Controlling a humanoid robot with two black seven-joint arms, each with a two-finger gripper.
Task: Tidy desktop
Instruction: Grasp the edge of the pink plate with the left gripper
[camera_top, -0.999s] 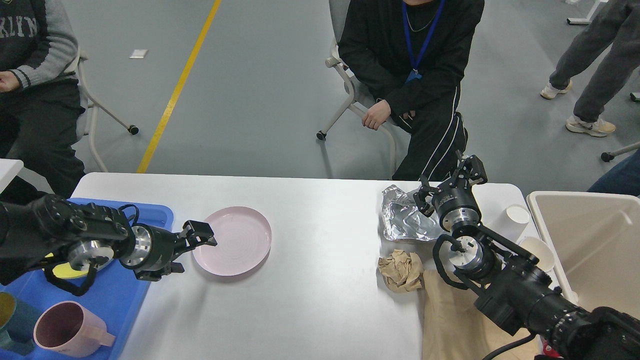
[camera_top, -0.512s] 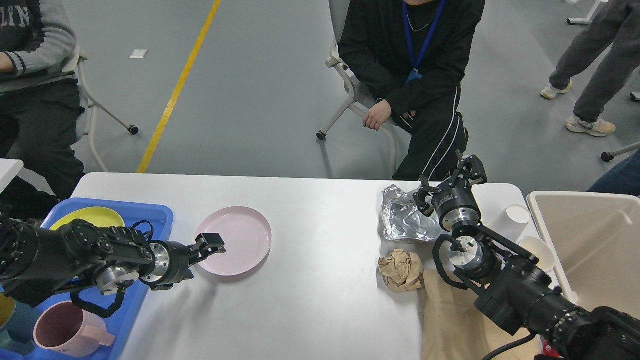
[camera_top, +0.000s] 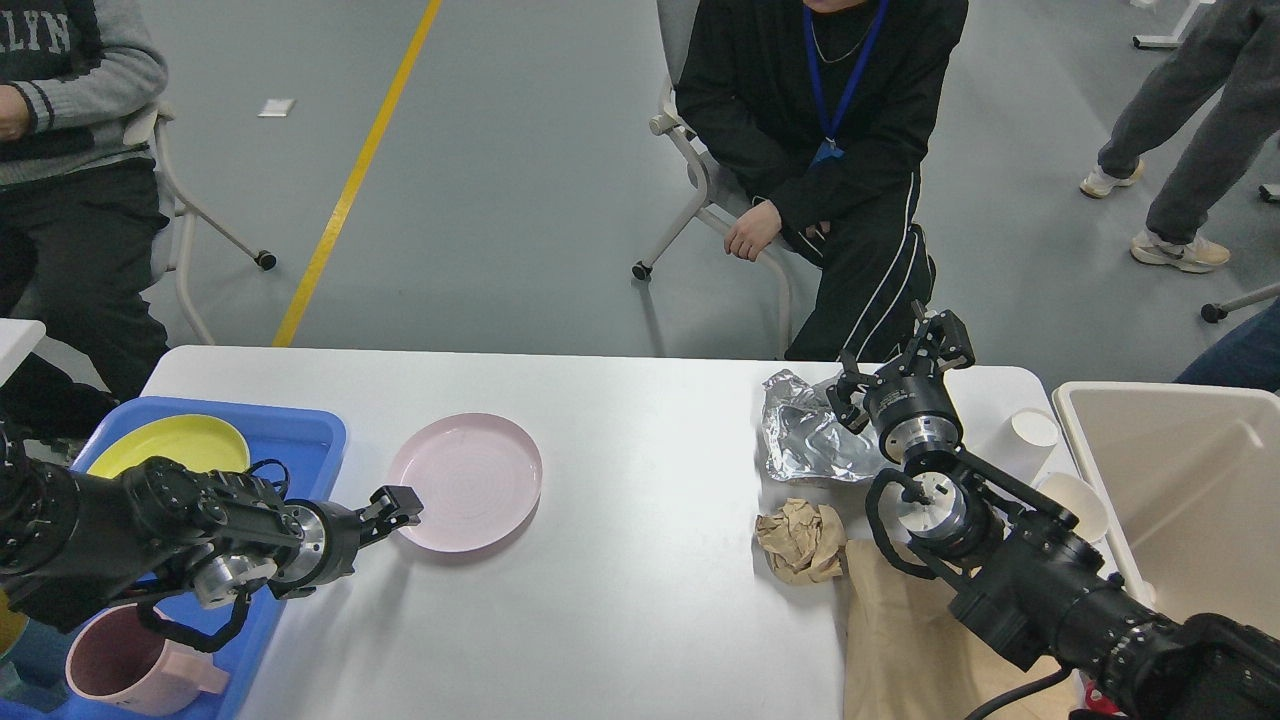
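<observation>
The white desktop (camera_top: 640, 420) holds a pink plate (camera_top: 470, 480) left of centre. My left gripper (camera_top: 395, 506) sits low at the plate's near-left rim, its fingers open, though whether it grips the rim cannot be judged. On the right lie a crumpled sheet of silver foil (camera_top: 810, 440), a ball of brown paper (camera_top: 802, 540) and a flat brown paper bag (camera_top: 900, 640). My right gripper (camera_top: 897, 362) hovers open over the foil's right edge, holding nothing.
A blue tray (camera_top: 300, 430) at the left holds a yellow plate (camera_top: 175, 445) and a pink mug (camera_top: 125, 670). Two white paper cups (camera_top: 1035, 430) stand by a beige bin (camera_top: 1190, 480) at the right. People sit beyond the far edge.
My left arm has dropped and drawn back toward the near left, uncovering the yellow plate, and its gripper now sits lower at the pink plate's rim. Plate and right arm have not moved.
</observation>
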